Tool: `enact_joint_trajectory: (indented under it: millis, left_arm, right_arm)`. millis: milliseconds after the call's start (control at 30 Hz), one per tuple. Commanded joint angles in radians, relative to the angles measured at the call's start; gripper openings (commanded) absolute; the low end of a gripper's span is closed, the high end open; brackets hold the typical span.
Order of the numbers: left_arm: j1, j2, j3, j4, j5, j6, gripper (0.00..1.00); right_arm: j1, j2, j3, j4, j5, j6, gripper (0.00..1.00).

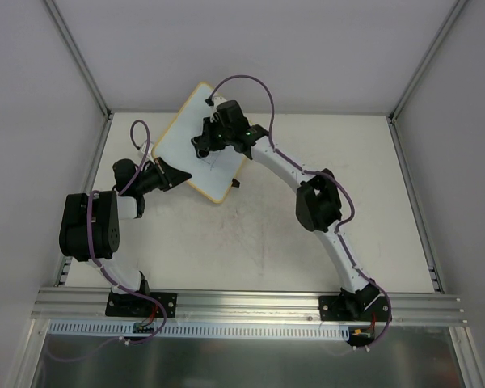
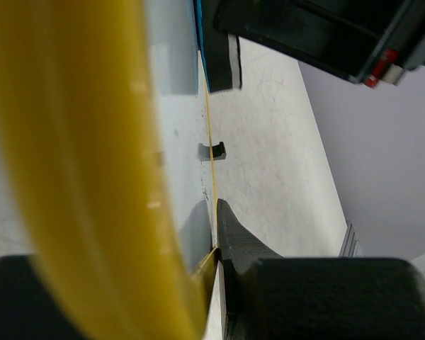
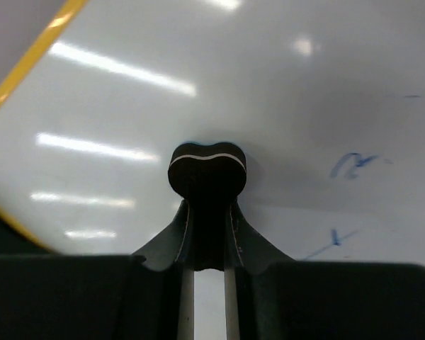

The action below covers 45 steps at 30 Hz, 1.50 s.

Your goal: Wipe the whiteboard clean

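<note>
Found askew at back of pale bench [image 1: 267,234], just left of centre: small white rectangular whiteboard [image 1: 182,139] in thin yellow frame, near-left edge pinched by left pincer [image 1: 178,175], blue pen marks [image 3: 353,165] on its face, right pincer [image 3: 207,212] pressed together on dark block eraser [image 3: 207,170] held against that face near the middle.

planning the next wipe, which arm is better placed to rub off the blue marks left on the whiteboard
Right. The right gripper is shut on the eraser over the whiteboard, blue marks beside it. The left gripper is clamped on the board's yellow frame.
</note>
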Motion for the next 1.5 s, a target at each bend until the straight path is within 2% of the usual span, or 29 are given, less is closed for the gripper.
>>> enact_joint_trajectory:
  millis: [0,233,400,567,767,1200,1467]
  left_arm:
    - [-0.009,0.016,0.001,0.015,0.051,0.074,0.00]
    - [-0.009,0.017,0.004,0.015,0.051,0.074,0.00]
    - [-0.009,0.017,0.001,0.015,0.054,0.074,0.00]
    - [-0.007,0.017,0.001,0.016,0.054,0.074,0.00]
    - [-0.007,0.016,0.003,0.016,0.058,0.074,0.00]
    - [-0.009,0.029,0.039,-0.007,0.139,0.043,0.00]
    - [-0.009,0.026,0.067,-0.114,0.184,0.077,0.00]
  right_arm:
    - [0.091,-0.026,0.022,0.034,-0.237,-0.017,0.00]
    - [0.094,-0.041,-0.015,0.037,-0.285,-0.024,0.00]
    - [0.082,-0.058,-0.059,0.036,-0.157,-0.035,0.00]
    - [0.018,-0.038,-0.045,0.036,-0.086,0.048,0.00]
    - [-0.051,-0.013,-0.033,0.037,0.033,0.062,0.00]
    - [-0.171,0.034,-0.016,0.036,0.027,0.079,0.00]
    - [-0.196,0.066,0.025,0.037,-0.037,0.080,0.00]
